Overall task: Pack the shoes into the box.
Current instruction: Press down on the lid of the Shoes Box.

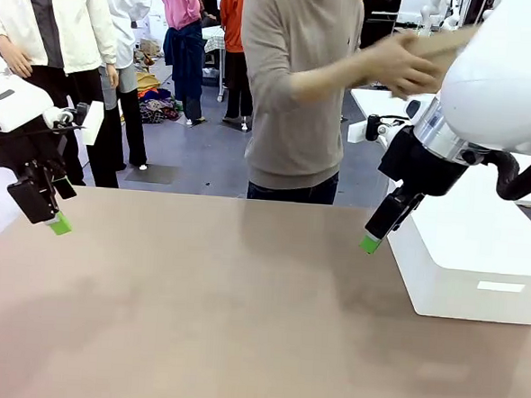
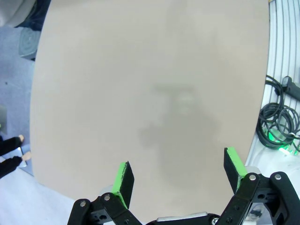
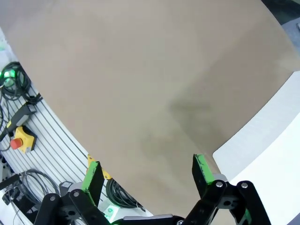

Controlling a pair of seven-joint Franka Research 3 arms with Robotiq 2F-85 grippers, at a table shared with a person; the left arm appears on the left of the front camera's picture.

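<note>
Front view: left gripper [image 1: 55, 219] released, above the table [image 1: 222, 323] near its left edge. Right gripper [image 1: 371, 244] released, just beside the white box [image 1: 478, 257] at right. Person's hand [image 1: 409, 63] holds the brown box [image 1: 442, 46] at far right, above table height. Middle tabletop bare.

Probably robot lab: cables [image 2: 280, 123] beside table [image 1: 222, 314], emergency-stop button [image 3: 18, 139], blurry clothes pile [image 1: 154, 102] behind.

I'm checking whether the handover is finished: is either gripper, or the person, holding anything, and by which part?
Left gripper and right gripper: open, empty. The person's hands hold a brown box at its near end.
</note>
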